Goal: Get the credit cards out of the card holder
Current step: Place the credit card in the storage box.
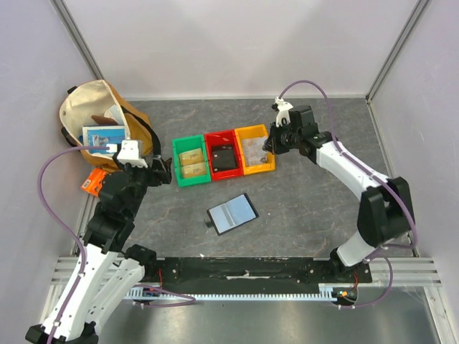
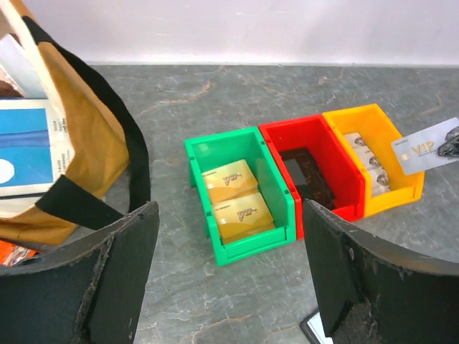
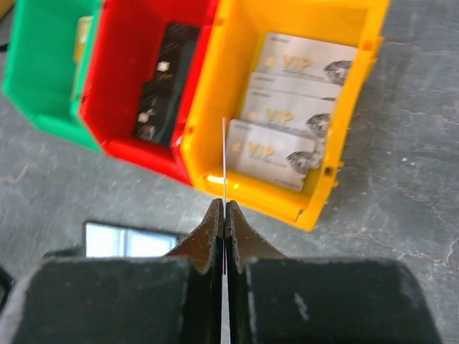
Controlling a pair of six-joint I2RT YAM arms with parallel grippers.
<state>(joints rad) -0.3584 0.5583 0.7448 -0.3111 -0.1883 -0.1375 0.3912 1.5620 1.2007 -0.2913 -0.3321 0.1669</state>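
Item, right gripper (image 3: 224, 204): pressed together and pinching a silver card (image 3: 224, 158) by its near end, the card showing edge-on to the wrist camera and reaching forward past the fingertips. Item, yellow bin (image 3: 208, 107): sitting just ahead of and beneath that card, already carrying silver cards laid flat and overlapping; the held card's free end is hanging over the bin's near wall, so the coming move looks to be a short reach forward and down, then a release. Item, red bin (image 1: 222, 135): standing against the yellow one, holding black cards. Item, green bin (image 2: 240, 136): next along, holding gold cards. Item, left gripper (image 1: 163, 172): spread wide, holding nothing, hovering just beside the green bin. Item, card holder (image 1: 233, 213): lying open and flat on the desk (image 1: 308, 208), grey-blue panels up, well apart from the bins on the arms' side, roughly midway between both arms, neither clearly nearer. Whether cards are remaining inside it I cannot tell. Item, tan bag (image 1: 90, 100): sitting at the far left.
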